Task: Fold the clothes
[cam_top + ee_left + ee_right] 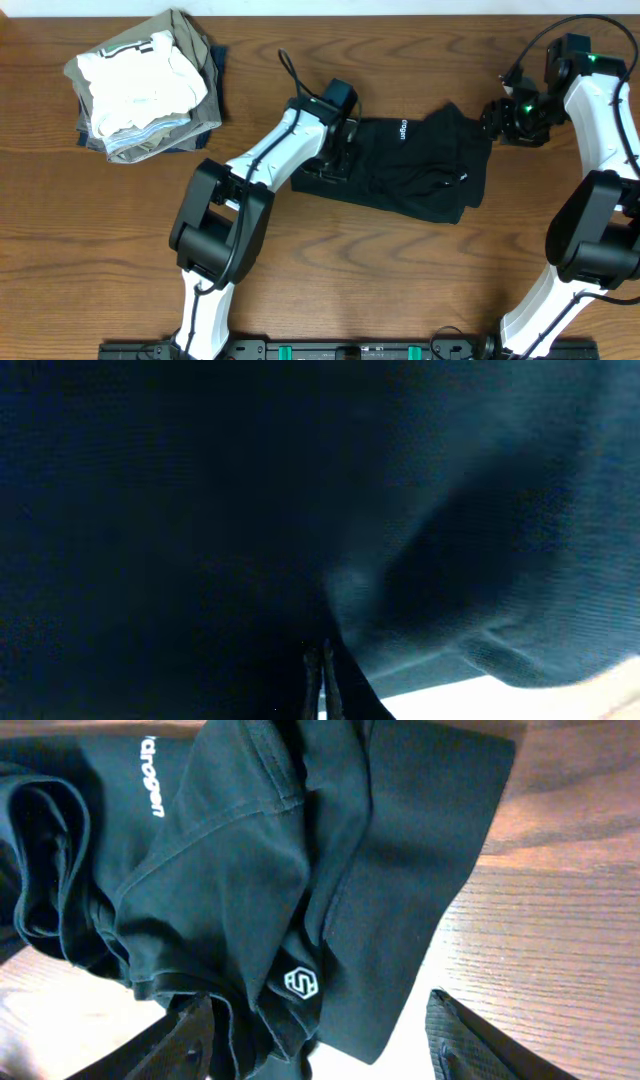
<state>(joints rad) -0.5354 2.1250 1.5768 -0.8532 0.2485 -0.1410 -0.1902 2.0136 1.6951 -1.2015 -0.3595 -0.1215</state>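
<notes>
You are mid-fold: the clothes [425,165] lie bunched in the middle of the table [330,290] between the two arms, a rough rectangle of rumpled layers and not yet a neat packet. Your left gripper [335,150] is down on the garment's left edge, fingers clenched tight together. Its wrist view is filled with dark cloth, so you cannot tell whether a fold is pinched between them. Your right gripper [330,1045] hangs over the right edge, fingers spread, nothing between them. Next, by my judgement, it should drop onto that loose right flap, pinch the hem and carry it leftward while the left side anchors the cloth. White lettering [150,775] reads "drogen"; whether letters precede it you cannot tell. A small white hexagon logo [300,982] sits by a lower hem.
</notes>
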